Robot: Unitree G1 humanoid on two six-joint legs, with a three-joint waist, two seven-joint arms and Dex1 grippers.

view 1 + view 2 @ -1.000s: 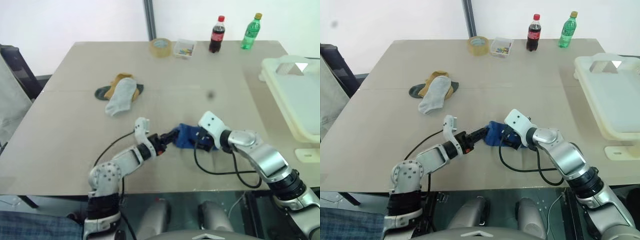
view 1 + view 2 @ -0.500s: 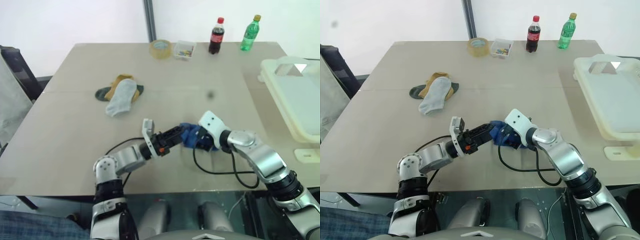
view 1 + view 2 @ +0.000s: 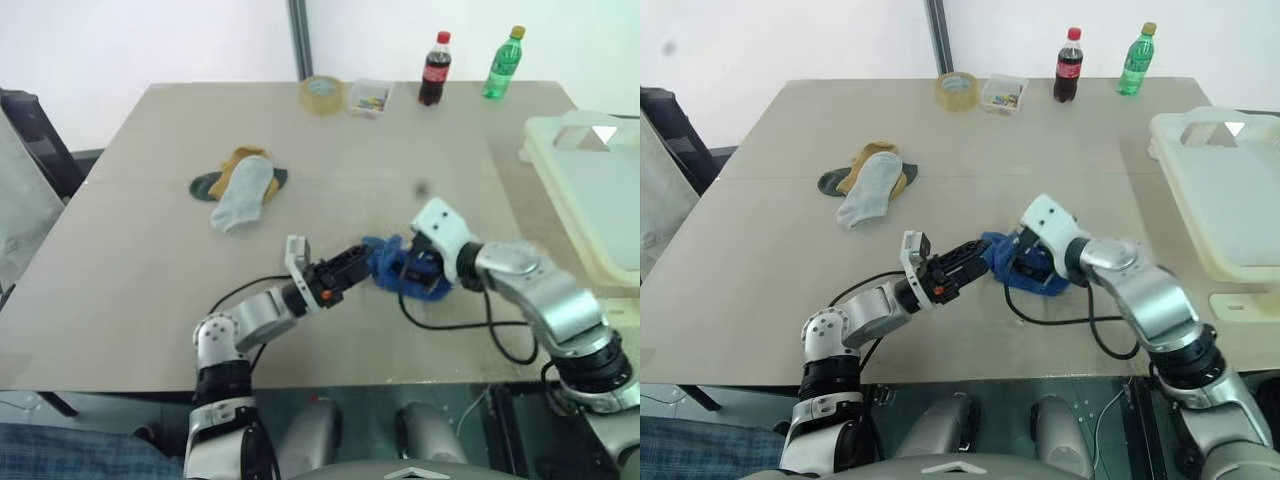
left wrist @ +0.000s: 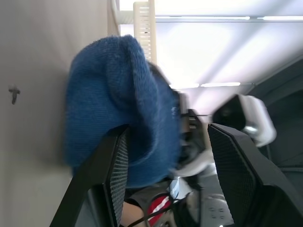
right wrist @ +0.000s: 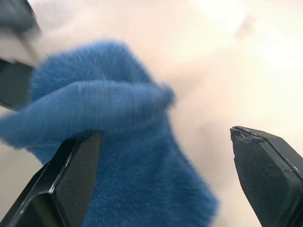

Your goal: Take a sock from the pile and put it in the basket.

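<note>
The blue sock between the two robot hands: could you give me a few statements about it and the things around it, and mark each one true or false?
1. The blue sock lies inside the basket. False: it is on the table, between the two hands, well short of the basket.
2. The right hand has its two fingers spread wide, with the sock between them. True.
3. The pile of socks sits right beside the basket. False: it lies on the table's left half, while the basket stands at the right edge.
4. The left hand reaches to the sock from the left. True.
5. Two bottles stand at the far edge of the table, a cola bottle and a green bottle. True.
</note>
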